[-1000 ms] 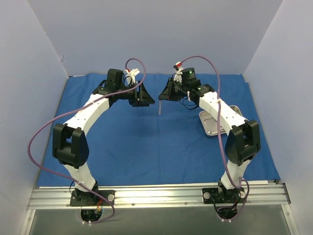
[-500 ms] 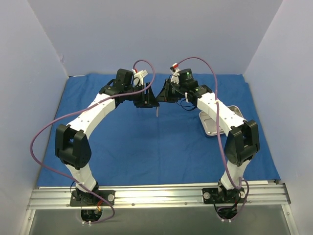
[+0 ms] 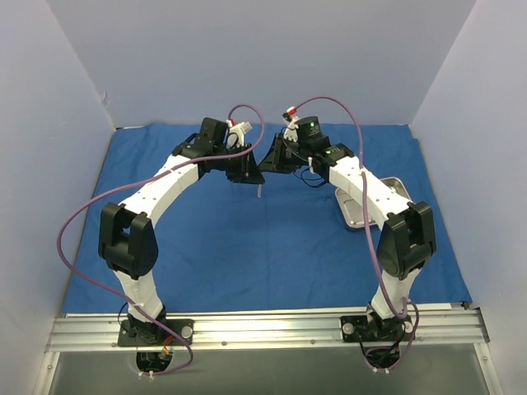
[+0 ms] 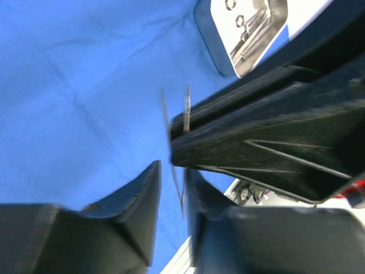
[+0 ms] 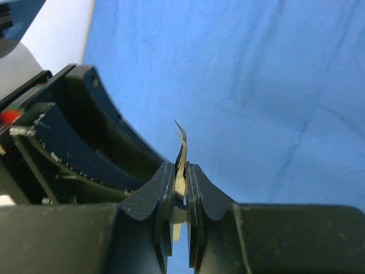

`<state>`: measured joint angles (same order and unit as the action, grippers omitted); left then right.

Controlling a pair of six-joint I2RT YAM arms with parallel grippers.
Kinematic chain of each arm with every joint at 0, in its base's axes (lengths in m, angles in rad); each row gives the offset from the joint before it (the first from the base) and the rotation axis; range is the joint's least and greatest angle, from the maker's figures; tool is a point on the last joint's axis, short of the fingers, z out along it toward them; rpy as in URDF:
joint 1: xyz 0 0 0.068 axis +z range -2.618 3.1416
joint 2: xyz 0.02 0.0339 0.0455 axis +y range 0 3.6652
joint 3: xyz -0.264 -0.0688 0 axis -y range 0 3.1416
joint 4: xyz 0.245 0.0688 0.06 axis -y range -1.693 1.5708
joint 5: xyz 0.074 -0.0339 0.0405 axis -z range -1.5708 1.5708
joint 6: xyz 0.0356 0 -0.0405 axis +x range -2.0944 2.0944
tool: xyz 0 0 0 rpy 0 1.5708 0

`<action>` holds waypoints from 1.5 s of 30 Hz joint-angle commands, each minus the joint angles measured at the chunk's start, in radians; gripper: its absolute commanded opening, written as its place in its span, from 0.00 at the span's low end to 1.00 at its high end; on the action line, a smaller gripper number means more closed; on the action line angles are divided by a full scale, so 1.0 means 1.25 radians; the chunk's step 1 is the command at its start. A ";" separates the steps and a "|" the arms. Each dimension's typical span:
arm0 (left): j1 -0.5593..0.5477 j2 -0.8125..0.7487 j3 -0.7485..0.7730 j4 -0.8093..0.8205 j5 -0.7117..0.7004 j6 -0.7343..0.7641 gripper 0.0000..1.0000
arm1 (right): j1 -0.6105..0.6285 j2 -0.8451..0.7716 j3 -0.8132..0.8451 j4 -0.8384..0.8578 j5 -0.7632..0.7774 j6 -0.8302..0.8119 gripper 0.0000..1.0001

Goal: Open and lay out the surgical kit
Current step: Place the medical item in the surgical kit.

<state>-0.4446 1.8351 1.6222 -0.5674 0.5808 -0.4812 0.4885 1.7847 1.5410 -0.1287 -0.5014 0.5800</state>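
My overhead view is evenly bright, with soft light from above and only faint shadows on the blue cloth (image 3: 247, 247). In the left wrist view the steel tray (image 4: 206, 28) glares white, nearly blown out. Both wrist cameras blur their own dark fingers (image 5: 142, 205) up close. The thin instrument (image 5: 181, 151) looks slightly soft, while the cloth folds behind it are sharper.

Cloth wrap (image 3: 247, 243) plain royal blue; tray (image 3: 352, 216) and instrument (image 5: 181, 155) silver; fingers (image 5: 149, 194) black; arms (image 3: 160, 185) white.
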 commanded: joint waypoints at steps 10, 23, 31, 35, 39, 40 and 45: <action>0.021 0.030 0.078 -0.081 -0.064 0.083 0.02 | 0.008 0.056 0.090 -0.064 0.043 0.005 0.37; 0.032 0.303 0.399 -0.342 -0.312 0.104 0.02 | -0.243 0.063 0.203 -0.449 0.346 0.002 0.67; -0.005 0.413 0.468 -0.405 -0.427 -0.010 0.02 | -0.436 0.020 0.121 -0.477 0.297 -0.010 0.66; -0.005 0.449 0.501 -0.376 -0.423 -0.020 0.02 | -0.453 0.024 0.104 -0.482 0.291 -0.027 0.66; 0.002 0.472 0.515 -0.378 -0.411 -0.017 0.02 | -0.469 0.023 0.086 -0.473 0.275 -0.031 0.65; 0.007 0.473 0.511 -0.377 -0.402 -0.019 0.02 | -0.473 0.025 0.084 -0.470 0.271 -0.028 0.65; 0.028 0.462 0.492 -0.405 -0.441 -0.053 0.02 | -0.477 0.040 0.078 -0.458 0.260 -0.027 0.65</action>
<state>-0.4335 2.4336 2.2204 -1.0451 0.0746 -0.5026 -0.0975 1.8690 1.6482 -0.6804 -0.1635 0.5552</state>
